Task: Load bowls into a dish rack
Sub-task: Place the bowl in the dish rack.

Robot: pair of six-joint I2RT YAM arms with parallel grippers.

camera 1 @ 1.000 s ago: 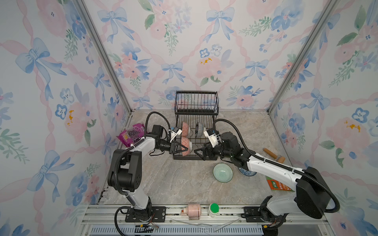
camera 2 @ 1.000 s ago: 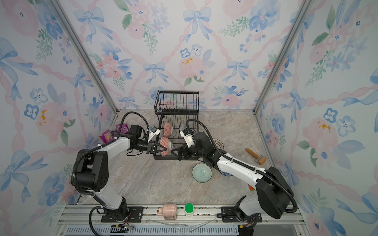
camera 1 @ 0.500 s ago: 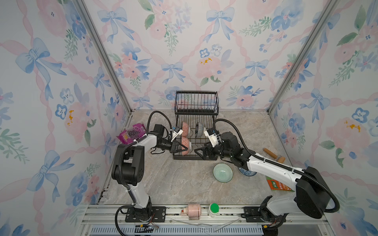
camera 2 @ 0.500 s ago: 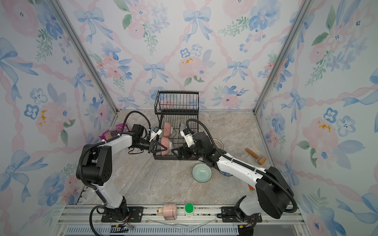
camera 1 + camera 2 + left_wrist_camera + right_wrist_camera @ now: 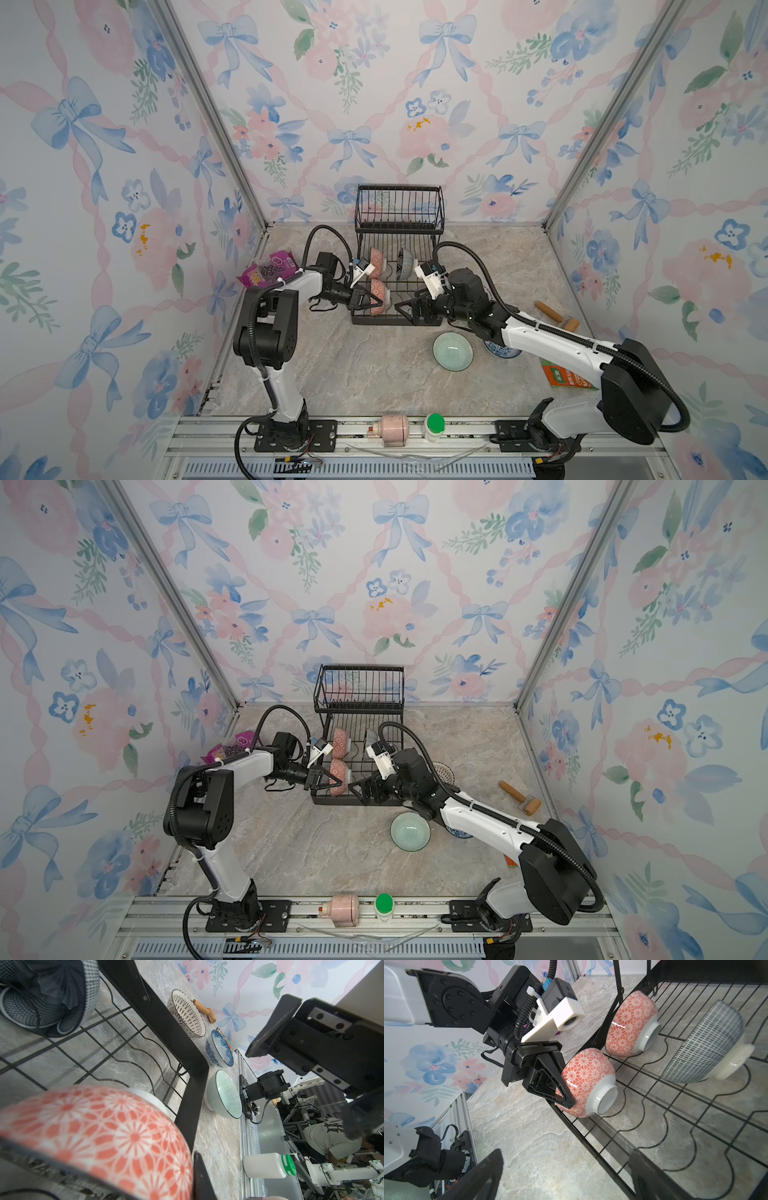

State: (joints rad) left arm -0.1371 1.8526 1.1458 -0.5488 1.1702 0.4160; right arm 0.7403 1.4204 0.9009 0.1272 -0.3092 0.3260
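Marbled desk (image 5: 353,374) is carrying black wire dish rack (image 5: 399,208) at back edge. L tool (image 5: 369,302) is pinching rim of glossy red-patterned bowl (image 5: 383,293), standing on edge in rack's wavy front-left slots; R tool (image 5: 406,311) is hanging spread by rack's front.

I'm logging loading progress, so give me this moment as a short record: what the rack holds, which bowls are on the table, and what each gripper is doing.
In dish rack, lower tier: three bowls on edge: near pink-red bowl, far pink-red bowl, dark dashed bowl
On table: mint green bowl, blue floral bowl, lattice bowl
Left gripper: shut on the near pink-red bowl's rim
Right gripper: open, empty, at the rack's front corner
Left to load: three
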